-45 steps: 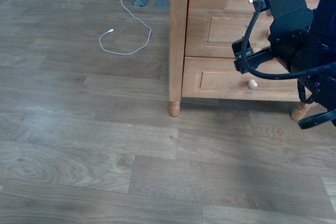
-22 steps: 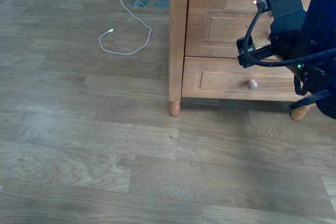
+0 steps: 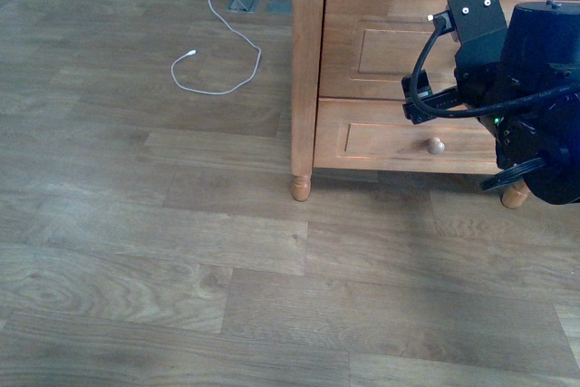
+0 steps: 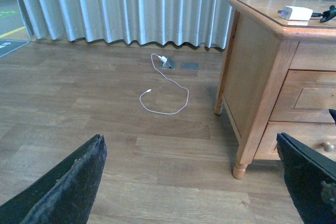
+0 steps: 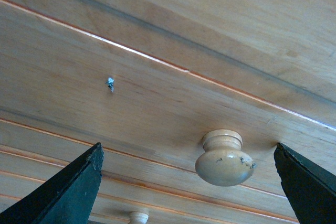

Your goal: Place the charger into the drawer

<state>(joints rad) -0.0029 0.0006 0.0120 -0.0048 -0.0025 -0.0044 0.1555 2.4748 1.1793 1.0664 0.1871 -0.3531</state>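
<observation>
Nearest, the left gripper (image 4: 188, 148) hangs over the bare wood floor (image 3: 181, 296), its fingers spread wide with nothing between them. To the right, the right gripper (image 5: 187, 150) faces the shut front of the drawer (image 3: 372, 43). Its fingers are also wide apart and empty, and the round knob (image 5: 224, 153) sits in the gap between them, apparently not touched. The lower drawer (image 3: 381, 138) beneath is shut too.

Farther back and higher, the charger (image 4: 295, 12) lies on top of the cabinet (image 4: 257, 61), with a bit of its black cable (image 4: 328, 13) just beside it. The block looks light, stiff and smooth, so it may slip. The surest hold is probably across its flat sides. The cable is limp, will likely trail, and could snag on the drawer edge.

Far left, a thin white cable (image 3: 217, 65) loops on the floor before the curtain (image 4: 131, 3).
</observation>
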